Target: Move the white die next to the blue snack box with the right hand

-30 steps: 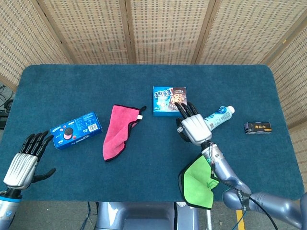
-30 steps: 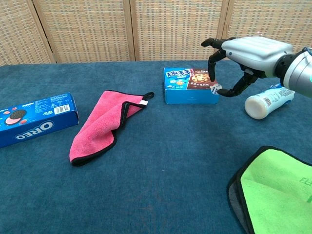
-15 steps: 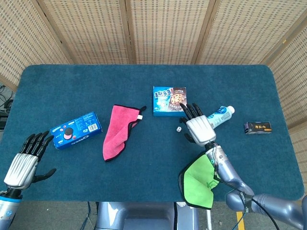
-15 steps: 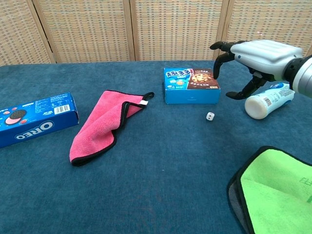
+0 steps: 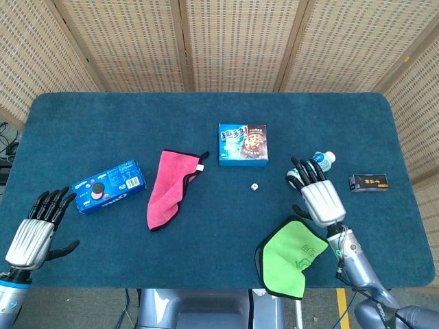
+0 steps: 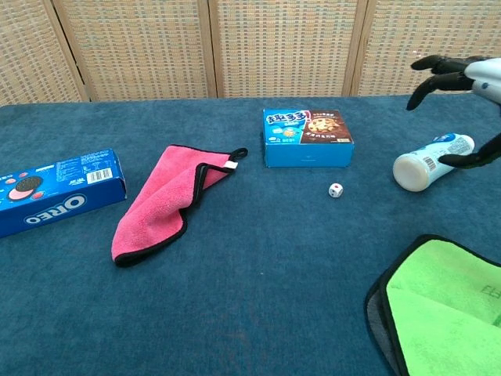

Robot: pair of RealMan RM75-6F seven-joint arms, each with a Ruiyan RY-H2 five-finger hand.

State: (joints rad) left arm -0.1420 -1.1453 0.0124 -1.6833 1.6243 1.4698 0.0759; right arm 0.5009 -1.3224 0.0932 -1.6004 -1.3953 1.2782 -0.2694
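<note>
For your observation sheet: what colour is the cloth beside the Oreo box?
Pink with a dark edge; the cloth shows best in the chest view.

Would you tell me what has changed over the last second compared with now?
The right hand let go of the white die, which now lies on the table just in front of the blue snack box, then drew back to the right, open. The left hand, cloths and other boxes stayed put.

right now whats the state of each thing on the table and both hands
white die: loose on the table, near the blue snack box
blue snack box: closed, lying flat
bottle: on its side
pink towel: folded
green towel: folded
right robot hand: open
left robot hand: open
</note>
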